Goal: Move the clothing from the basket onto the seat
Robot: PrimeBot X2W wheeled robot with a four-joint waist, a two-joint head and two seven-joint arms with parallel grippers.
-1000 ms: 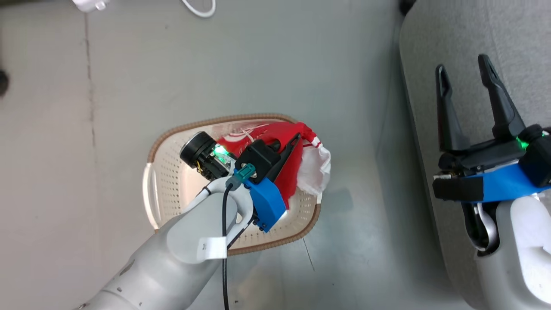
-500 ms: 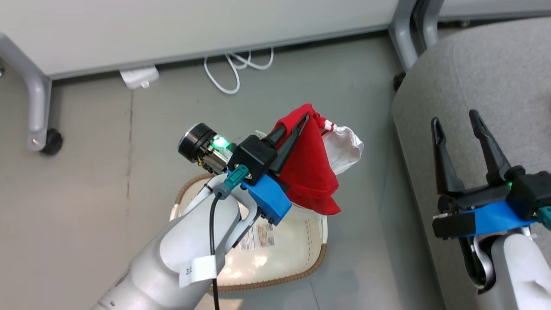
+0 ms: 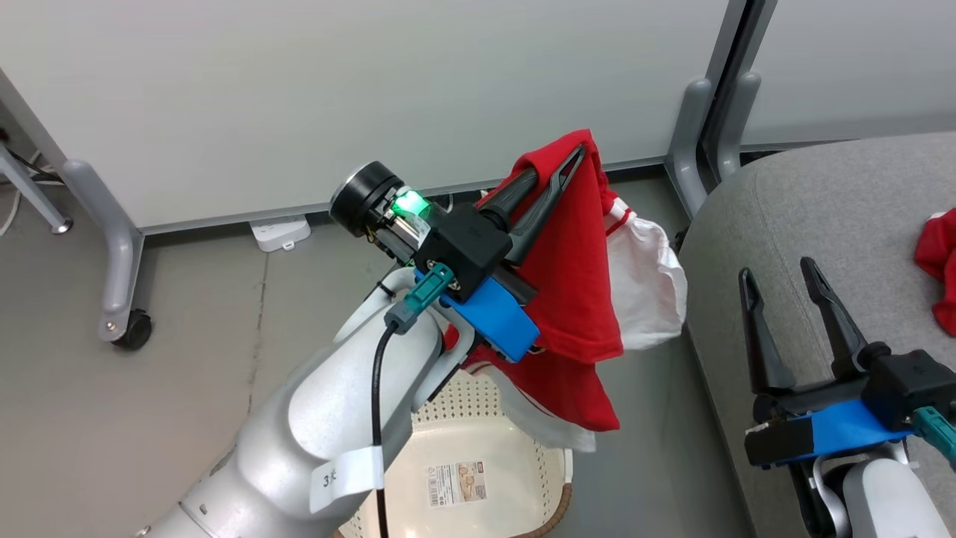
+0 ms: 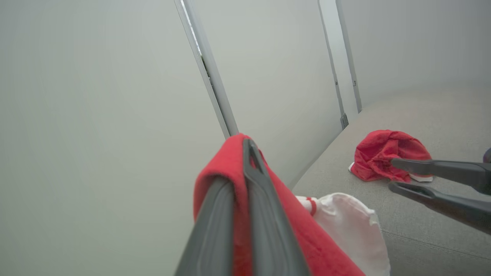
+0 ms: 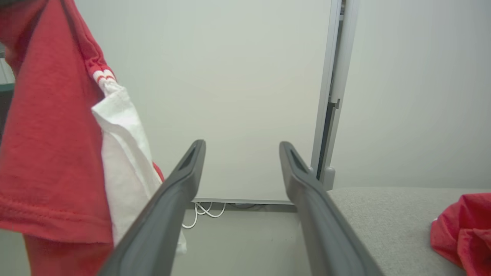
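My left gripper (image 3: 573, 158) is shut on a red garment (image 3: 575, 299) with white trim, which hangs from its fingers above the cream basket (image 3: 478, 396) and a little left of the seat. The left wrist view shows this garment (image 4: 230, 165) draped over the shut fingers (image 4: 261, 199). The basket's bottom shows only a label sticker (image 3: 457, 483). A second red garment (image 3: 941, 261) lies crumpled on the grey seat (image 3: 821, 202). My right gripper (image 3: 777, 270) stands open over the seat near its left edge, with nothing between its fingers (image 5: 307, 199).
A white partition wall stands behind, on grey metal legs, one with a castor (image 3: 133, 330). A vertical post (image 3: 702, 127) rises by the seat's far corner. A white adapter (image 3: 280, 232) and a cable (image 5: 199, 214) lie on the floor by the wall.
My left gripper has lifted the red garment out of the basket, up and toward the seat. The head camera has tilted up, bringing the wall and the second garment into view.
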